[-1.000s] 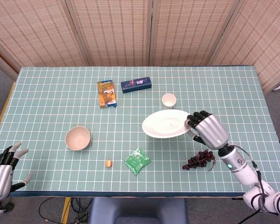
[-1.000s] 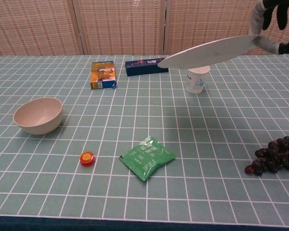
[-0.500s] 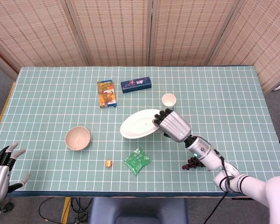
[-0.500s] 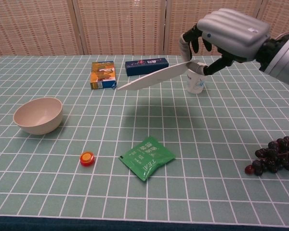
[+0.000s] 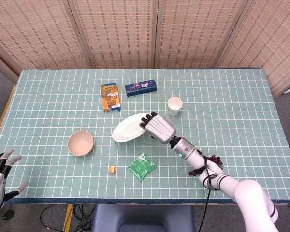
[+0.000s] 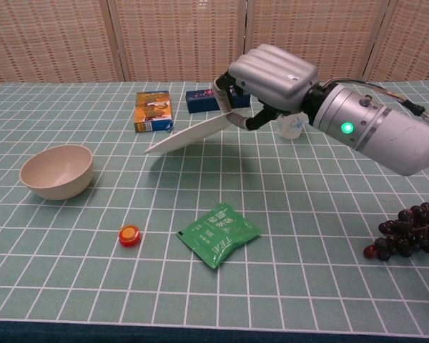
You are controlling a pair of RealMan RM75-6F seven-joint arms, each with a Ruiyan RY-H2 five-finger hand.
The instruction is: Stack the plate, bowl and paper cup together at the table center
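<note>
Green gridded tabletop (image 5: 241, 96) is standing before wicker screens, with wide bare room along its right and far-left stretches. Right hand (image 5: 159, 127) is gripping the plate (image 5: 128, 129) by its right rim, tilted, above table center. Bowl (image 5: 80, 142) is sitting well left; paper cup (image 5: 174, 105) is sitting just behind the hand, half hidden in chest view. Left hand (image 5: 0, 176), fingers spread and holding nothing, is being cut off at the frame's bottom-left corner.
</note>
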